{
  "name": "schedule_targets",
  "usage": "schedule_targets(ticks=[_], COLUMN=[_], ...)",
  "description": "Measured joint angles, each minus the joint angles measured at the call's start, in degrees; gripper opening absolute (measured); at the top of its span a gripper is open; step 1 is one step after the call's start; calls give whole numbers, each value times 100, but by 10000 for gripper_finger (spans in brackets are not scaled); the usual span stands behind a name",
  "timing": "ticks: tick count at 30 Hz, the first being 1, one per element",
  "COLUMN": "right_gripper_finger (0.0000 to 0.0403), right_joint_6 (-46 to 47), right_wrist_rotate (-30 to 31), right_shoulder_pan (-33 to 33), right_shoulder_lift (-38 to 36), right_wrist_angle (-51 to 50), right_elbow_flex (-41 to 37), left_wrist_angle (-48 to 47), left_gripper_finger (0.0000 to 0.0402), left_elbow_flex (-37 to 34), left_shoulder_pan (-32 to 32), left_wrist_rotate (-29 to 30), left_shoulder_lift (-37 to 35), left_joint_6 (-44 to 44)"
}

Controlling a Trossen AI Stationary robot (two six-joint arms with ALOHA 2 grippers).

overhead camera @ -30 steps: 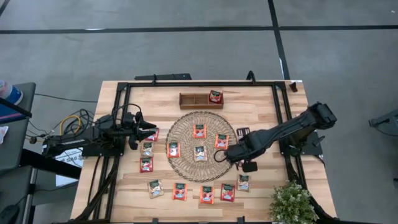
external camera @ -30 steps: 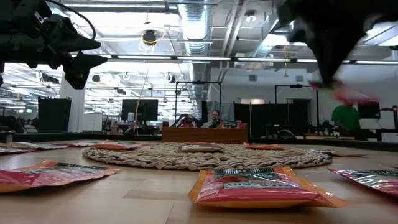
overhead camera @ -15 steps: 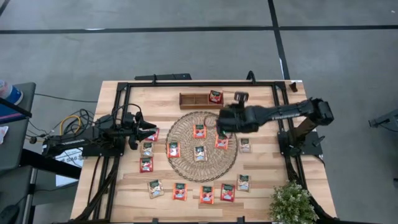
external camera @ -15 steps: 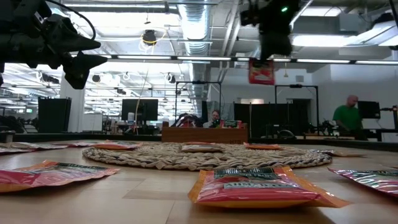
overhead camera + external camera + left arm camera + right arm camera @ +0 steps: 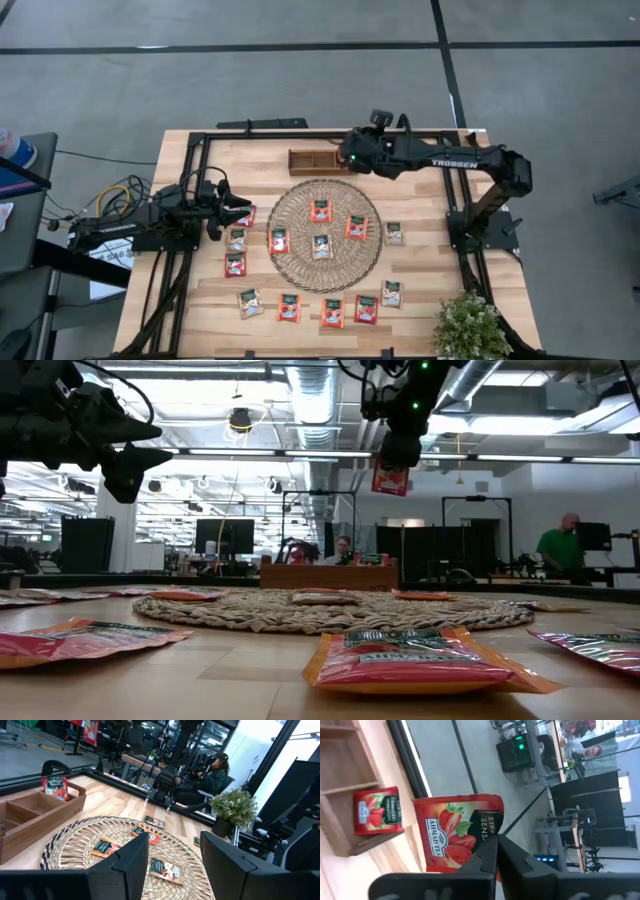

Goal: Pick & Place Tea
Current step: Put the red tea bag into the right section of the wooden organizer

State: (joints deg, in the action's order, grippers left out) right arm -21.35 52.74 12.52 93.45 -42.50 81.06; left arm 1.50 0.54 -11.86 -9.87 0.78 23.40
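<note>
My right gripper (image 5: 349, 159) hangs over the brown wooden tray (image 5: 308, 161) at the table's far side, shut on a red tea sachet (image 5: 390, 476) that dangles high above the tray. Another red sachet (image 5: 378, 811) stands in the tray's right-hand compartment. Several sachets lie flat on the round woven mat (image 5: 300, 262), and more lie on the wood around it. My left gripper (image 5: 240, 207) waits open just left of the mat, above a sachet (image 5: 236, 239). My right gripper pinches the red sachet between its two fingers at one edge (image 5: 481, 831). The fingers (image 5: 398, 448) reach in at a slant, nearer level than straight down. The sachet is lifted clear and hangs below them, its printed face showing in the right wrist view.
A black metal frame (image 5: 196, 150) borders the table. A potted plant (image 5: 468, 325) stands at the near right corner. A row of sachets (image 5: 330, 312) lies along the near edge. People sit in the room beyond the table (image 5: 562, 545).
My right gripper has carried the red sachet from over the mat's near right side toward the table's far edge and leftward, ending above the wooden tray. The sachet has stayed hanging from the shut fingers.
</note>
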Motion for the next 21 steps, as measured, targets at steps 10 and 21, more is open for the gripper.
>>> schedule_targets(ticks=[10,21], right_gripper_finger=[0,0], right_joint_6=[-12,10], right_wrist_rotate=[-458,-372], right_shoulder_pan=[35,241], right_shoulder_lift=[418,1620], right_wrist_angle=[257,862], right_elbow_flex=[6,17], left_wrist_angle=[0,15], left_gripper_finger=[170,170], left_elbow_flex=[-2,0], left_shoulder_pan=[0,0], left_wrist_rotate=[2,2], left_shoulder_lift=[-2,-2], left_joint_6=[-2,-2])
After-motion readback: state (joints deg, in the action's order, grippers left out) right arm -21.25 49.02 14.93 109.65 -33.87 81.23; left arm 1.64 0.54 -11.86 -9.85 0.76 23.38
